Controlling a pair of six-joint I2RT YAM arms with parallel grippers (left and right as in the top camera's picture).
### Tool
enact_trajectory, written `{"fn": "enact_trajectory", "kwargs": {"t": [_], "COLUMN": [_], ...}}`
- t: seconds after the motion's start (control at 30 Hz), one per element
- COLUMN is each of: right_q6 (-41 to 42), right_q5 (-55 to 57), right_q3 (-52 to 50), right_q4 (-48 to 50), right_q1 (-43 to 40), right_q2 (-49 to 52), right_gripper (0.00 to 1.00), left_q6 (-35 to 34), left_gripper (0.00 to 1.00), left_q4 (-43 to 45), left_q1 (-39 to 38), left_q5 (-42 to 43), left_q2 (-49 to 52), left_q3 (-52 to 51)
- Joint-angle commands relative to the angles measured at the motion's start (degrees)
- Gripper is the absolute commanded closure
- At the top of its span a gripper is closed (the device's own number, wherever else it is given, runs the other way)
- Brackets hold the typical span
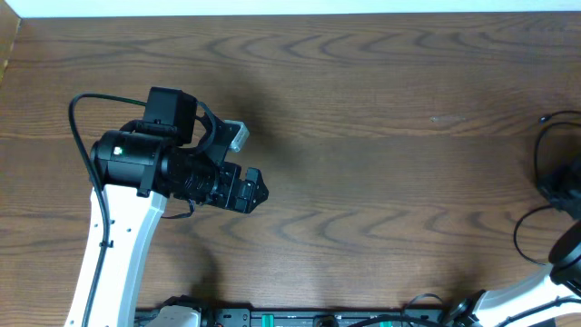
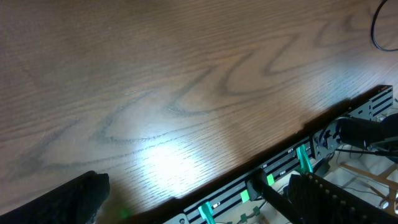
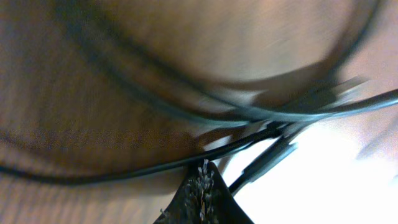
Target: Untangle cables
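Note:
Black cables (image 1: 537,150) lie in loose loops at the table's far right edge, partly cut off by the frame. In the right wrist view, several blurred black cables (image 3: 186,106) cross the wood, with a plug end (image 3: 267,158) among them. My right gripper (image 3: 203,171) is shut, its tips pinching one black cable. In the overhead view it sits among the cables at the right edge (image 1: 567,193). My left gripper (image 1: 251,191) is open and empty over bare wood at left centre, far from the cables. Its fingers are spread wide (image 2: 199,185). No white cable shows.
The wooden table (image 1: 363,109) spans the view. A black rail with green clips (image 2: 273,174) runs along the front edge. The left arm's own thick black wire (image 1: 77,127) loops beside its white link. A cable loop (image 2: 380,31) shows far off.

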Motion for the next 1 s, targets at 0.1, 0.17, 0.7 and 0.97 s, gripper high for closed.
{"fn": "enact_trajectory", "kwargs": {"t": [0.1,0.17,0.7,0.97], "right_q6": [1.07,1.07,1.16,4.26], "right_q5": [-4.59,-7.98,-34.71,-53.53], "right_q3": [-0.50,-0.50,2.84,4.96], "right_q4": [4.22,6.34,18.01,18.12], "right_q1": [-7.87,-9.51,-16.00,-14.40], "right_q2": [1.16,1.14,1.14,1.14], "right_gripper": [0.99,0.99,0.98,0.26], "left_q6": [-1.07,-1.09,-0.85,-0.85], "left_gripper": [0.02,0.02,0.02,0.02], "left_q4": [-0.26,-0.24,-0.24,0.13], "left_q1": [-0.22,-0.22,-0.22,-0.22], "left_q5": [0.92,0.90,0.70,0.70], "left_q2": [-0.22,-0.22,-0.22,-0.22], "left_q3": [0.35,0.35,0.35,0.35]}}
